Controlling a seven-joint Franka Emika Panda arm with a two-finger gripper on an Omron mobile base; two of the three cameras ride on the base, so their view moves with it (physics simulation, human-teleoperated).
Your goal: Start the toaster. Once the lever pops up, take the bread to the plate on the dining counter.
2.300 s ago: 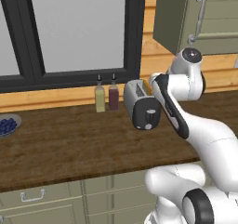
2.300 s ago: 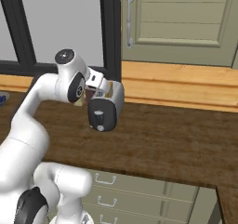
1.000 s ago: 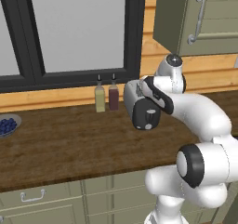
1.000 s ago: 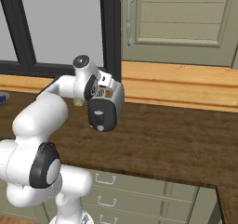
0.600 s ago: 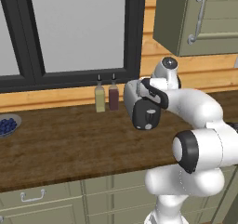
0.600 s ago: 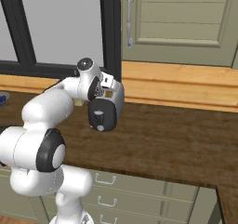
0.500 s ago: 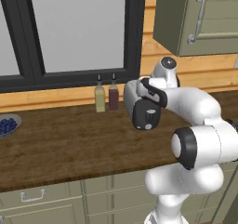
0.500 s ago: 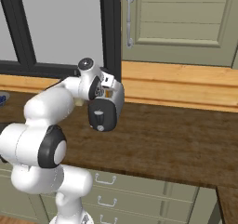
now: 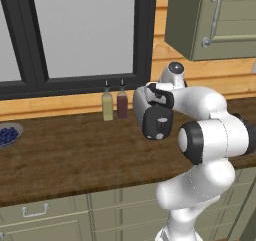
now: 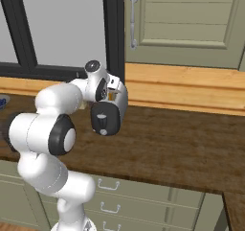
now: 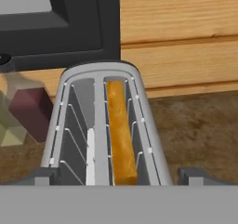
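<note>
The small silver toaster (image 9: 150, 110) stands on the wood counter by the back wall, its black end panel facing me. The pale grey lever (image 9: 160, 124) sits about halfway up that panel and also shows in the right base view (image 10: 102, 121). In the hand view I look straight down into the toaster's (image 11: 69, 93) two slots. The bread (image 11: 121, 135), golden brown along its top edge, stands in the right-hand slot. My gripper (image 11: 120, 177) hovers just above the toaster top, open. One fingertip (image 11: 44, 175) is outside each long side of the toaster.
Two bottles, one pale (image 9: 107, 105) and one dark red (image 9: 122, 103), stand left of the toaster against the wall. A grey bowl of blue berries (image 9: 7, 135) sits at the counter's far left. A wall cabinet (image 9: 215, 20) hangs above on the right.
The arm has folded forward and its elbow has moved up and forward over the counter's front edge, bringing the hand over the toaster top. Toaster and bread have not moved.
</note>
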